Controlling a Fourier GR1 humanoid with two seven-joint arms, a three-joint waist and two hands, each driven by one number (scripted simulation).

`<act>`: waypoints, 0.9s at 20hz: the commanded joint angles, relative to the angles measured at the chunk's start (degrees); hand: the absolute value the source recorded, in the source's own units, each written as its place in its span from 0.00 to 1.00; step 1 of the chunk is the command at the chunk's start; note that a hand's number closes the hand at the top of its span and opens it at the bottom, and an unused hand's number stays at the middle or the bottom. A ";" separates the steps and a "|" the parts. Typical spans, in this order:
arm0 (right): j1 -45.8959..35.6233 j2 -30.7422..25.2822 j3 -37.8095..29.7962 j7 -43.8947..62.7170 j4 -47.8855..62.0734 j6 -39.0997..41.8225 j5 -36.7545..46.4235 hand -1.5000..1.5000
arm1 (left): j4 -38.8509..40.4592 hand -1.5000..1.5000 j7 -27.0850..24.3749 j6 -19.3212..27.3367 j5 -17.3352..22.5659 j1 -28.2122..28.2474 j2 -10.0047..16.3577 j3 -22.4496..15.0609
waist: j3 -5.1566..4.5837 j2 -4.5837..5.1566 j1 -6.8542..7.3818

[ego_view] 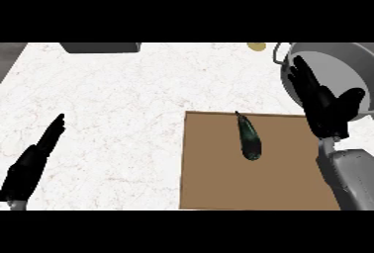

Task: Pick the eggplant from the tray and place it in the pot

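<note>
A dark, slim eggplant (249, 137) lies on the flat brown tray (219, 183), near the tray's far edge, its stem pointing away from me. The grey pot (350, 62) stands at the counter's far right, partly cut off by the view's edge. My right hand (321, 101) hovers open over the pot's near left rim, fingers straight and pointing away, to the right of the eggplant and not touching it. My left hand (33, 160) rests open at the lower left, fingers pointing up and away.
A dark grey object (101, 47) sits at the counter's far edge, left of centre. A small yellowish round thing (257, 46) lies near the pot's handle. White marbled counter (124, 108) spreads between my left hand and the tray.
</note>
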 commanded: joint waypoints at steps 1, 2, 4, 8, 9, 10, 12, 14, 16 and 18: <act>4.61 -2.45 -1.00 -1.93 -9.40 -0.36 1.74 1.00 | -2.60 0.50 -0.82 -0.74 1.74 -0.68 -1.35 2.29 | 0.95 1.08 1.31; 3.88 -5.22 -5.51 -10.24 -5.57 2.50 0.22 1.00 | -5.49 0.50 0.39 3.86 0.97 -1.47 -5.47 0.43 | 1.06 1.07 1.15; 4.34 -8.54 -8.62 -14.59 -11.77 2.53 0.61 1.00 | -5.19 0.50 -4.06 4.85 4.18 0.26 -8.77 2.59 | 0.99 0.37 -0.03; 10.12 -15.37 -14.33 -9.00 -2.69 -10.83 14.40 0.00 | -6.43 0.50 -4.35 7.26 6.86 -1.10 -14.71 2.44 | 0.65 0.90 -2.53; 12.65 -12.77 -14.01 -10.75 -4.07 -13.97 15.64 0.00 | -6.84 0.50 -4.78 8.26 6.60 -0.57 -16.53 1.52 | 0.85 0.91 -1.54; 17.33 -9.76 -12.60 -14.55 -8.58 -14.57 15.50 0.00 | -7.28 0.50 -4.47 9.33 5.42 -1.82 -18.06 0.09 | 0.96 0.90 -1.19; 20.97 -3.10 -8.86 -20.50 -16.20 -17.54 16.66 0.00 | -5.76 0.50 -5.66 10.39 3.75 -2.13 -20.90 -2.04 | 0.95 1.07 -0.04; 24.87 -1.72 -7.51 -25.67 -20.07 -15.82 16.40 0.00 | -4.99 0.50 -5.56 9.27 3.65 -3.14 -20.03 -0.98 | 0.97 1.20 0.72; 27.21 0.16 -5.58 -25.15 -24.98 -18.11 19.15 0.00 | -8.37 0.50 -4.98 9.67 2.86 -0.19 -20.12 -1.97 | 0.95 1.16 1.35; 30.17 -0.67 -1.58 -19.50 -32.11 -17.18 23.01 0.00 | -7.25 0.50 -2.59 11.14 1.70 -3.56 -21.91 -2.56 | 0.92 1.21 1.15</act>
